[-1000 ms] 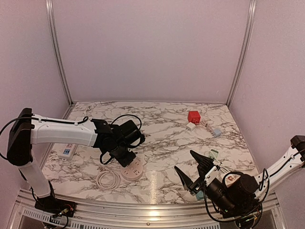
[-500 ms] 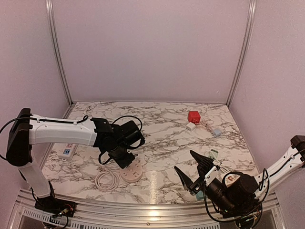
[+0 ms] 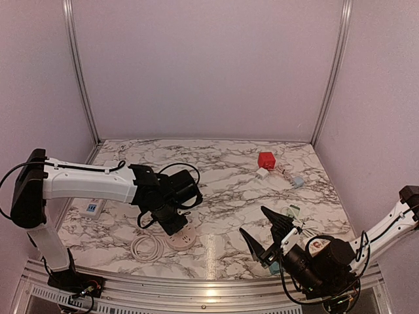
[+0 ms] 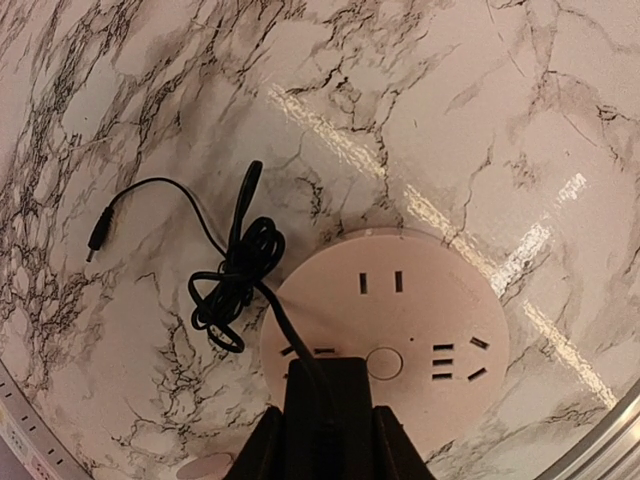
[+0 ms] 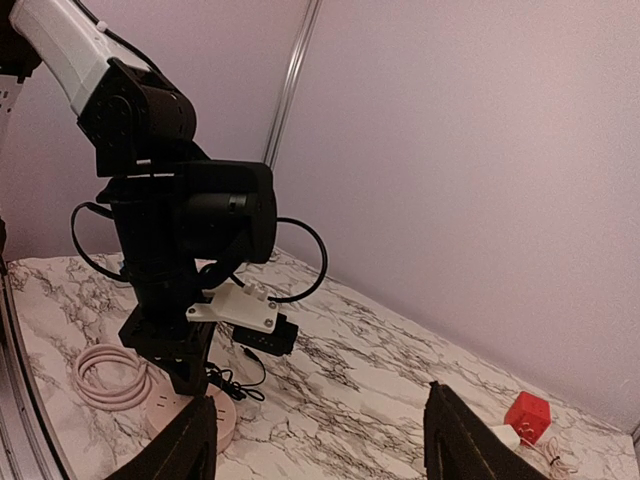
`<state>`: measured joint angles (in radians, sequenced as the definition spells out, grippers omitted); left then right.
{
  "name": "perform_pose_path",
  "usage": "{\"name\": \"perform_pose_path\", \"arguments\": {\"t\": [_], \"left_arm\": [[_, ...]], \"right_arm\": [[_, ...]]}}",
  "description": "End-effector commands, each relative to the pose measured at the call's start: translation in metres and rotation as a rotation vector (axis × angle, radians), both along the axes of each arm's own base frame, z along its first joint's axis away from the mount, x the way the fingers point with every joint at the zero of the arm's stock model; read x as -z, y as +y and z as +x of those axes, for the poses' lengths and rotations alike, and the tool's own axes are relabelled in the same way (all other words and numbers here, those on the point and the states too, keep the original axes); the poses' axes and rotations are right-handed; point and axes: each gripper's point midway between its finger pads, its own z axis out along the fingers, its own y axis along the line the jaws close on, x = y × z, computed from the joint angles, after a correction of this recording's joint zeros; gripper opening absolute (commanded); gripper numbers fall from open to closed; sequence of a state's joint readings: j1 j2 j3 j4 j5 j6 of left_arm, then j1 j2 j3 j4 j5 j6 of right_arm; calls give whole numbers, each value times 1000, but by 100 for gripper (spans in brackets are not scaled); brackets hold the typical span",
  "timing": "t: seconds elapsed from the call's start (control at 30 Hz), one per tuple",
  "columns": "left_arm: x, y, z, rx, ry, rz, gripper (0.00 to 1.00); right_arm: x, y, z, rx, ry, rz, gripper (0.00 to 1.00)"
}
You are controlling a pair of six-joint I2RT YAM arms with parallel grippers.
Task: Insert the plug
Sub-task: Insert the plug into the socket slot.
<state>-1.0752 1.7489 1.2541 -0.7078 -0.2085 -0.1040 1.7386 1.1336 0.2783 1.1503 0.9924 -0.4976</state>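
Note:
My left gripper (image 4: 325, 432) is shut on a black plug (image 4: 328, 400), its thin black cable (image 4: 236, 268) trailing in a tangle onto the marble. The plug sits over the far-left part of a round pale socket hub (image 4: 410, 320), above a slot pair; I cannot tell whether its prongs are in. From above, the left gripper (image 3: 171, 222) covers part of the hub (image 3: 186, 239). My right gripper (image 3: 253, 221) hovers open at the front right with nothing between its fingers (image 5: 455, 440), looking toward the left arm (image 5: 180, 220) and the hub (image 5: 215, 420).
A coiled white cable (image 3: 148, 246) lies left of the hub. A white power strip (image 3: 91, 209) lies at the left edge. A red cube (image 3: 266, 159), a white adapter (image 3: 262, 173) and small blue (image 3: 298, 181) and green (image 3: 293, 210) adapters sit at the right.
The left gripper with the plug has shifted a little toward the near edge, now covering more of the round hub. The right arm has not moved.

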Motion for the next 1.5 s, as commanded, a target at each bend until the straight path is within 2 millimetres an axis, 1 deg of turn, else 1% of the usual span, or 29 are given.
{"name": "perform_pose_path", "arguments": {"t": [0.0,0.23,0.47,0.7,0.9,0.97,1.0,1.37,1.47], "left_arm": [[9,0,-5,20,31,33,24],[26,3,-10,37,72,81,24],[57,12,-19,56,139,155,24],[87,9,-35,115,259,187,21],[113,14,-48,121,345,230,19],[122,13,-56,123,388,213,18],[125,13,-59,151,399,213,18],[165,31,-76,146,504,322,18],[171,33,-78,143,508,333,20]], "right_arm": [[-12,4,0,-1,3,30,65],[-11,4,0,-2,2,26,65],[-12,4,0,-2,2,28,65],[-10,5,0,-3,0,20,65],[-11,6,0,-1,0,20,65],[-11,6,0,-2,-1,19,65],[-10,6,0,-3,0,19,65],[-10,6,0,0,-2,17,65],[-9,6,0,1,-3,14,65]]}}
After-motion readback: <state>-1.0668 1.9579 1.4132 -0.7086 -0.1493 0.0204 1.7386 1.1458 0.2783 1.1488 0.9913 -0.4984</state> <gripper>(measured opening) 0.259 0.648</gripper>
